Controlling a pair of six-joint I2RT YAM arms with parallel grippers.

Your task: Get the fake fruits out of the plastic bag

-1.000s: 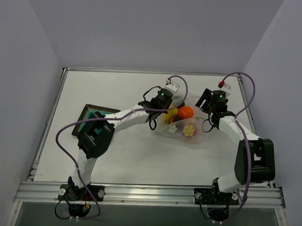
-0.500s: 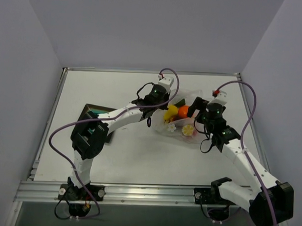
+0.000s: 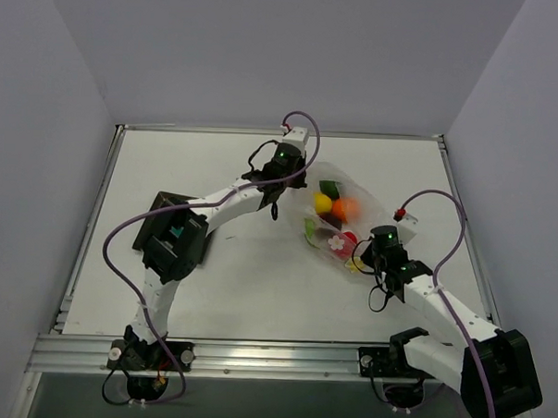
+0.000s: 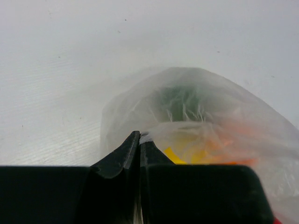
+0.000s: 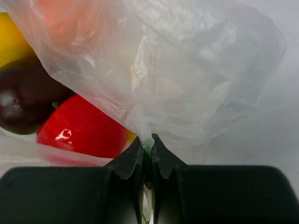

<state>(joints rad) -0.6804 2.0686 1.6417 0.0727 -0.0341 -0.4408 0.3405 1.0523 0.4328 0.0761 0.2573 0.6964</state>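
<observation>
The plastic bag (image 3: 339,221) is stretched between my two grippers on the table's right half. My left gripper (image 3: 301,182) is shut on its far-left edge, and the left wrist view shows film pinched between the closed tips (image 4: 139,136). My right gripper (image 3: 364,257) is shut on the near-right corner, with a twist of film (image 5: 148,140) between its jaws. The fake fruits lie inside: a yellow one (image 3: 323,203), an orange one (image 3: 347,208), a green one (image 3: 329,187) and a red ball (image 5: 81,128). A dark red-brown ball (image 5: 23,98) sits beside the red one.
A dark square tray with a teal centre (image 3: 163,224) lies at the left, partly under my left arm. The table's right edge (image 3: 457,212) runs close to the right arm, and grey walls enclose the table.
My right gripper swung from the bag's far-right side to its near-right corner and shut on the film. My left gripper moved only a little as the bag was pulled out long.
</observation>
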